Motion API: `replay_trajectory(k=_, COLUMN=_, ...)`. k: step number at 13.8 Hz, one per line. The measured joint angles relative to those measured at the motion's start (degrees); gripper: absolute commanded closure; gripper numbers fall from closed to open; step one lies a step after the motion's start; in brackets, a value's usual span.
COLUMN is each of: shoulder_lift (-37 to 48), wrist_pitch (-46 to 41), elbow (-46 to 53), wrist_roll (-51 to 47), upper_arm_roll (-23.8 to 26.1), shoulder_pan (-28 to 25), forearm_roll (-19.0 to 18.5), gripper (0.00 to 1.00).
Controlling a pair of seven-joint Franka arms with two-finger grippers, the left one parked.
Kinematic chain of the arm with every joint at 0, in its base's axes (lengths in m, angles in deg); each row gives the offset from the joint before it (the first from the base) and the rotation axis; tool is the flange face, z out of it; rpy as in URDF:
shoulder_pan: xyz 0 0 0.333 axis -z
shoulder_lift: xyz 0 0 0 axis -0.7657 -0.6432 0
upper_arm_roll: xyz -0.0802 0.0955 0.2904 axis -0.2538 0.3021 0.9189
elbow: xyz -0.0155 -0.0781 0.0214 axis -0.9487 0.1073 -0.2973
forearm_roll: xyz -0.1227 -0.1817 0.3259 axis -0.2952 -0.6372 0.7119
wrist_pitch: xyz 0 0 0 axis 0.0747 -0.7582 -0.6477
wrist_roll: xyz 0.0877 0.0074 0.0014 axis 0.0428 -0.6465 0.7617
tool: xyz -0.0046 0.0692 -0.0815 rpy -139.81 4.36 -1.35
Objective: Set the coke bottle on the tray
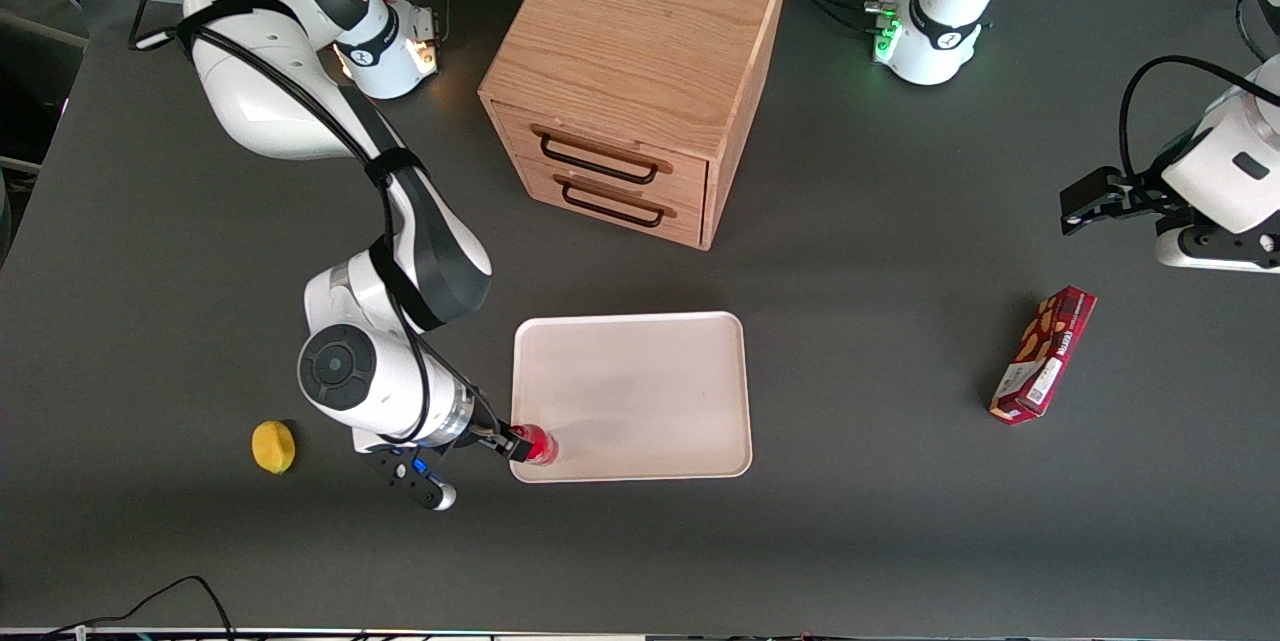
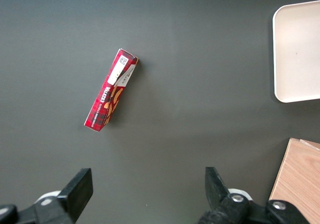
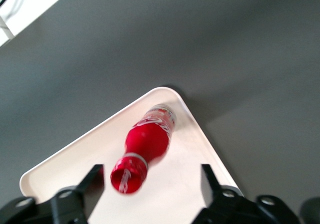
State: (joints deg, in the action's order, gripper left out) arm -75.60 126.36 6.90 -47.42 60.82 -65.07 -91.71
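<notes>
1. Red plastic is catching the eye nearest the front camera: the coke bottle (image 1: 539, 444) (image 3: 145, 146) is standing inside the tray (image 1: 640, 371) (image 3: 195, 184), cap up and silvery base down. Taking 12 o'clock as pointing away from the front camera, it is occupying the tray's 7 o'clock corner, just beside the low rim.
2. The pincer (image 1: 520, 443) (image 3: 151, 173) is hovering over that same corner, reaching in from the 9 o'clock direction. Its two black fingers (image 3: 92, 176) are standing wide apart, one on each side of the bottle's cap, and are gripping nothing; gaps are showing between each finger and the bottle.
3. A small yellow fruit (image 1: 273, 446) is lying on the dark grey desk (image 1: 850, 521) at the pincer's 9 o'clock, well apart from the tray, toward the working arm's end.
4. The cream-white tray is lying flat on the desk, carrying only the bottle.
5. A red snack box (image 1: 1043, 353) (image 2: 110, 95) is lying on its side at the tray's 3 o'clock, well apart, toward the parked arm's end.
6. A wooden drawer cabinet (image 1: 640, 61) (image 2: 299, 184) is sitting at the tray's 12 o'clock, its two drawers closed and their dark handles facing the tray.
</notes>
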Motion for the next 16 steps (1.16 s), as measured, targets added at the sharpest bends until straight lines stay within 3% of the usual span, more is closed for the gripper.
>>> replay_trajectory(k=4, shoulder_lift=12.8, wrist_pitch=-18.5, elbow=1.6, wrist_roll=5.1, upper_arm_roll=3.2, shoulder_pan=2.5, forearm_roll=-2.1, gripper=0.0)
replay_trajectory(k=7, shoulder_lift=30.8, wrist_pitch=-27.3, elbow=-8.8, wrist_roll=19.9, upper_arm_roll=4.1, shoulder_pan=8.9, forearm_roll=-2.0, gripper=0.0)
replay_trajectory(k=8, shoulder_lift=37.4, wrist_pitch=-28.0, elbow=-15.2, wrist_roll=24.6, upper_arm_roll=2.8, shoulder_pan=10.5, forearm_roll=-1.3, gripper=0.0)
replay_trajectory(k=12, shoulder_lift=58.0, wrist_pitch=-23.1, elbow=-41.6, wrist_roll=41.0, upper_arm_roll=-10.1, shoulder_pan=12.4, forearm_roll=3.1, gripper=0.0)
replay_trajectory(k=14, shoulder_lift=64.1, wrist_pitch=-18.7, elbow=-52.1, wrist_roll=43.3, upper_arm_roll=-12.5, shoulder_pan=12.9, forearm_roll=3.4, gripper=0.0)
replay_trajectory(k=16, shoulder_lift=66.5, wrist_pitch=-17.2, elbow=-55.9, wrist_roll=43.1, upper_arm_roll=-12.2, shoulder_pan=12.8, forearm_roll=3.6, gripper=0.0)
